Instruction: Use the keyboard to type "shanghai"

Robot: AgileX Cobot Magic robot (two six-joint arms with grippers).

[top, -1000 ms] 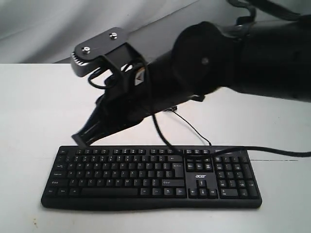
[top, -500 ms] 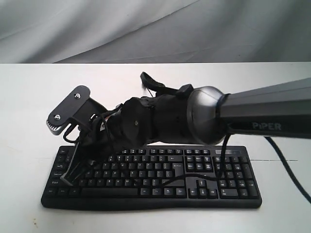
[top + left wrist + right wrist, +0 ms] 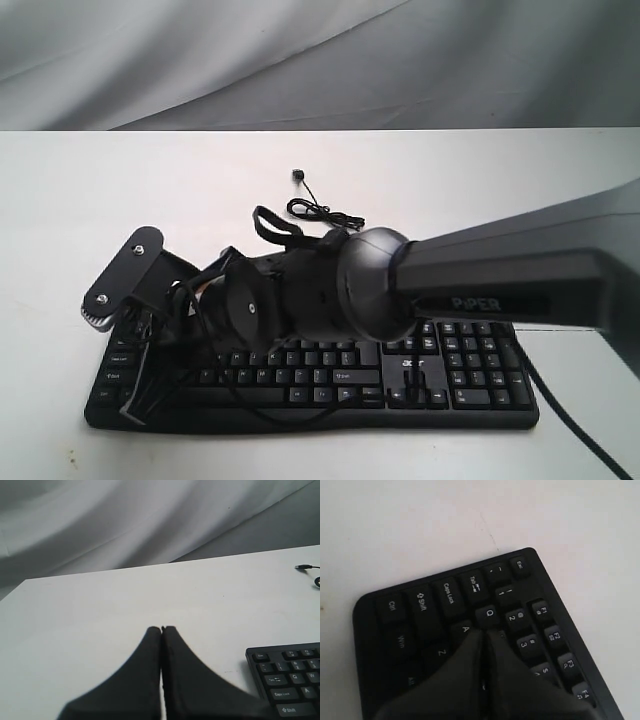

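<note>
Matt black plastic keyboard [image 3: 470, 378], smooth white table [image 3: 80, 190]

Black arm [image 3: 540, 262], white "PiPER" lettering [image 3: 485, 302]

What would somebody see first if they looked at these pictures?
The big black robot arm grabs the eye: it stretches in from the right, low across the black keyboard on the white table. Its right end effector, shut, points down at the keyboard's left end, beside the Q key and the A key. The left end effector, also shut, hangs over the table off the keyboard's corner.
</note>
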